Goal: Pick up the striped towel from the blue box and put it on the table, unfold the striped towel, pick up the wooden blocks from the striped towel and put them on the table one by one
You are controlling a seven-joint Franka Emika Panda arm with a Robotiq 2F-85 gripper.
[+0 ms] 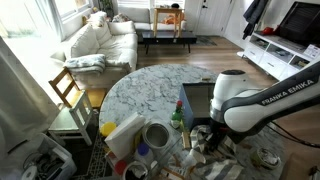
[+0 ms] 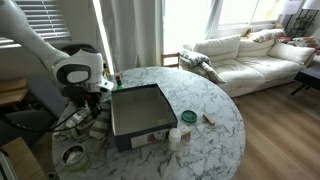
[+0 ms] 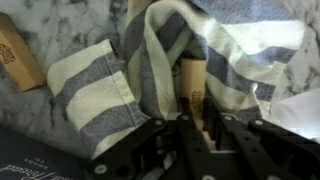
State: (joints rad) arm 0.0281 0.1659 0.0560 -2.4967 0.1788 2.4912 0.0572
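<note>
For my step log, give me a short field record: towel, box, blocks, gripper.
towel: towel rumpled on the table, outside the box
box: box looks empty, grey inside showing
block: block stands among the towel's folds, between the gripper's jaws
second block: second block lies on bare marble beside the towel
gripper: gripper low over the towel, jaws around the block; firm grip unclear

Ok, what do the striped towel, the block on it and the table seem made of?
The striped towel looks like soft woven cloth, matte: it folds and drapes. The block seems bare pale wood, tan and flat-faced. The table has a smooth marble-pattern top; stone or laminate, unclear.
</note>
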